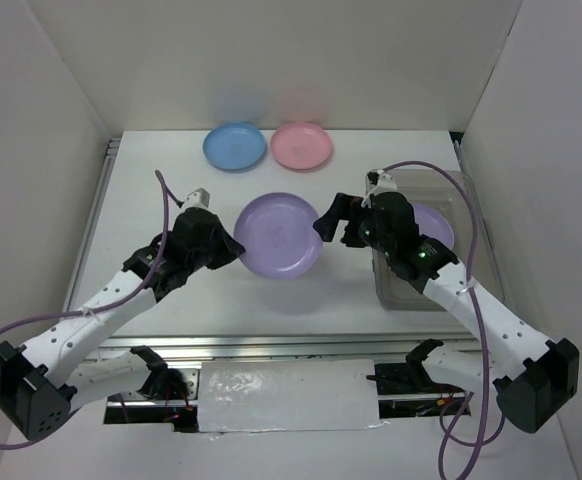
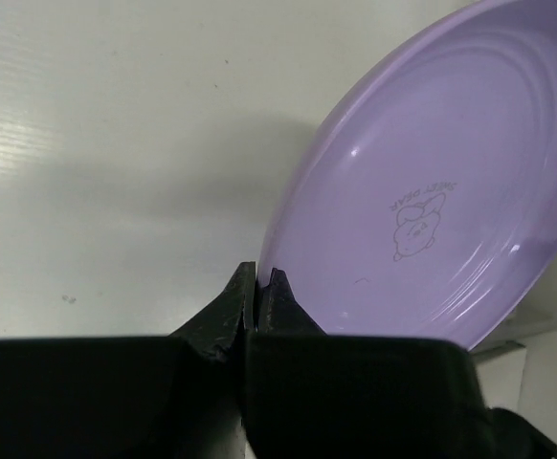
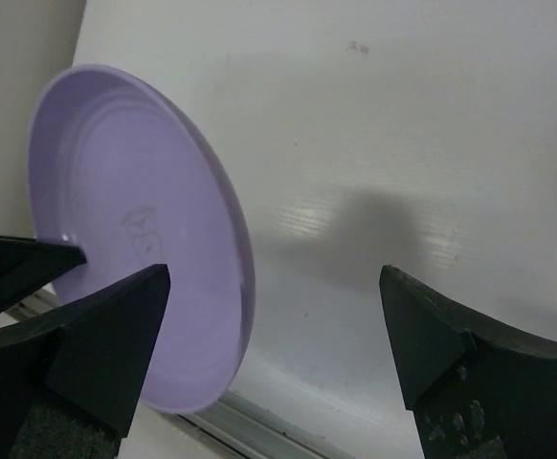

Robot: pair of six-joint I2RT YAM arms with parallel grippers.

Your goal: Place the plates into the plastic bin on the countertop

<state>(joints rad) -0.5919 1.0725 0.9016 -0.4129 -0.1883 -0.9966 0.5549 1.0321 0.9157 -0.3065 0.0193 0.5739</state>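
Note:
A purple plate [image 1: 279, 235] hangs tilted above the countertop [image 1: 171, 180], and my left gripper [image 1: 233, 245] is shut on its left rim. In the left wrist view the two fingertips [image 2: 260, 277] pinch the plate's [image 2: 451, 191] edge. My right gripper [image 1: 326, 222] is open at the plate's right side. In the right wrist view the plate's [image 3: 135, 220] rim stands between the wide jaws [image 3: 276, 277], close to the left finger. The plastic bin [image 1: 411, 300] sits at the right under the right arm, with a second purple plate [image 1: 436, 225] inside. A blue plate [image 1: 234, 146] and a pink plate [image 1: 302, 145] lie at the back.
White walls close in the left, back and right sides. A metal rail [image 1: 271, 345] runs along the front edge between the arm bases. A corner of the bin [image 2: 556, 306] shows just beyond the held plate in the left wrist view.

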